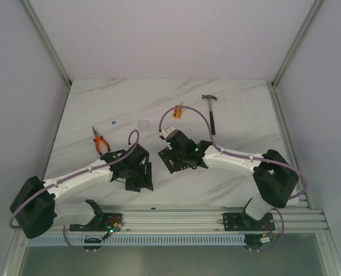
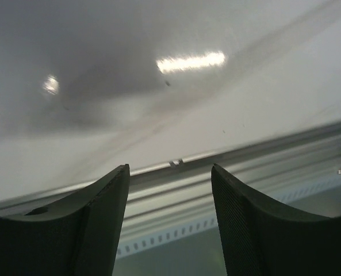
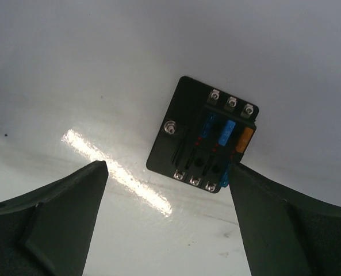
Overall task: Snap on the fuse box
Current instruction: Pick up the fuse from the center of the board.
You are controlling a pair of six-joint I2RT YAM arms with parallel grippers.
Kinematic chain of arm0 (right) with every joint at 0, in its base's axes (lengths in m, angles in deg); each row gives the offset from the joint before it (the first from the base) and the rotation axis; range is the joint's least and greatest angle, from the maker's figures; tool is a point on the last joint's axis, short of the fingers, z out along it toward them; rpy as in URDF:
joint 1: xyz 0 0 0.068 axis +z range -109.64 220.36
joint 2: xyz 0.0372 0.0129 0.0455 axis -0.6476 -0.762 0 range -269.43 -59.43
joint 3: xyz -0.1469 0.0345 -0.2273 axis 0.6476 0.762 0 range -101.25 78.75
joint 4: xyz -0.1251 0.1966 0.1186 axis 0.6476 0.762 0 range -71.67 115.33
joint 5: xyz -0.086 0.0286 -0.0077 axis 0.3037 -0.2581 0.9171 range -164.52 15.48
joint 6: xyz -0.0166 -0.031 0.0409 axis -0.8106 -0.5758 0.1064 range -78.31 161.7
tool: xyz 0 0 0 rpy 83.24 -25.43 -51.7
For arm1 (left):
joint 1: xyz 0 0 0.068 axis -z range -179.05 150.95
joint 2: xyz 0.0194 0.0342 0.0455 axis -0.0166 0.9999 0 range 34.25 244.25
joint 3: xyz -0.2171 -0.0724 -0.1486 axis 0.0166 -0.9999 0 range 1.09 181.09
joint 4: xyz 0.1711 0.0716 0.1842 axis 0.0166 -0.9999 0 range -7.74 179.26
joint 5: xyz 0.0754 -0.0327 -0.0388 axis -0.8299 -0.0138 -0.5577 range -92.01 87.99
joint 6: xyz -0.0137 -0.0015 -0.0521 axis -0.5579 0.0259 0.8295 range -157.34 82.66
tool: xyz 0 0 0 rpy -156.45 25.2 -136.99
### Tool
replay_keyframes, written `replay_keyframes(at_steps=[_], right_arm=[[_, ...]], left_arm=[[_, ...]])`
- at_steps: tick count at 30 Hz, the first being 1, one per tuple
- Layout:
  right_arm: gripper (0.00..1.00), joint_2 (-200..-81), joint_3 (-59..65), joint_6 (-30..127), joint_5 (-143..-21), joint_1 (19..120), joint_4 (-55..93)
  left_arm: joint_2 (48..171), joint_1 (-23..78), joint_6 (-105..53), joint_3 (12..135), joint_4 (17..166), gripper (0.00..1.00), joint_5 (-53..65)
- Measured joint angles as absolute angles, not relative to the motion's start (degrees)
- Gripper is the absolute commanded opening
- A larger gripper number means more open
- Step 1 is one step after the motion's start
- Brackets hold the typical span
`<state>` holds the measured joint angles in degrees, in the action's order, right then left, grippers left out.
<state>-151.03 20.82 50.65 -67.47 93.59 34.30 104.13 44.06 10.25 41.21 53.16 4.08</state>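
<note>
**Overhead view.** The white marbled tabletop (image 1: 101, 98) fills the middle of the frame, and an aluminium rail (image 1: 176, 217) runs along the bottom. The left arm (image 1: 78, 172) reaches in from the lower left and the right arm (image 1: 233, 156) from the lower right. Their black wrists end near each other at centre, but apart. Orange-handled pliers (image 1: 100, 141) lie left of centre, with a small blue piece (image 1: 112, 121) above them. A hammer (image 1: 211, 115) lies upper right of centre, head toward the top, with a small orange block (image 1: 179, 112) just to its left.

**Left wrist view.** The left fingers (image 2: 89, 230) stand apart with nothing between them. Bare tabletop fills the upper frame, and the rail crosses the lower right.

**Right wrist view.** The right fingers (image 3: 61, 218) stand wide apart, holding nothing. The fuse box (image 3: 202, 135) lies flat on the tabletop right of centre, beyond the fingertips. It is black, with silver screws at its edges and blue fuses and one amber fuse on its top face. The finger at lower right overlaps the box's lower right corner; whether they touch cannot be told. The finger at lower left is well apart from the box. In the overhead view the box cannot be told from the dark wrist parts.
</note>
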Motion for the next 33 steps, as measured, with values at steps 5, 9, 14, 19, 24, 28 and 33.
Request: replay_keyframes(at_steps=[5, 9, 14, 19, 24, 28, 33], right_arm=[[0.94, -151.13, 20.84, 49.92, -66.31, 93.55, 31.65], [0.95, -151.11, 21.04, 49.40, -66.07, 93.13, 29.60], [0.95, -149.74, 23.20, 49.07, -66.07, 92.45, 27.70], [0.96, -146.30, 25.36, 48.85, -66.07, 91.97, 27.06], [0.96, -143.68, 26.43, 48.81, -66.14, 91.67, 26.08], [0.97, -143.33, 26.59, 48.70, -66.36, 91.30, 25.71], [0.97, -143.33, 26.59, 48.68, -66.81, 90.64, 25.64]], left_arm=[[104.70, 51.91, 15.43, 41.21, 52.20, 0.64, 5.71], [105.93, 56.85, 20.61, 41.21, 50.91, 0.61, 5.12], [107.50, 61.75, 27.04, 41.23, 49.66, 0.56, 2.17], [114.89, 64.28, 30.01, 42.76, 48.90, 0.54, -1.26], [120.07, 65.70, 31.91, 43.70, 49.42, 0.54, -3.22], [120.31, 65.94, 33.03, 43.57, 51.76, 0.54, -3.51], [122.71, 66.27, 33.38, 42.61, 54.67, 0.54, -2.61]])
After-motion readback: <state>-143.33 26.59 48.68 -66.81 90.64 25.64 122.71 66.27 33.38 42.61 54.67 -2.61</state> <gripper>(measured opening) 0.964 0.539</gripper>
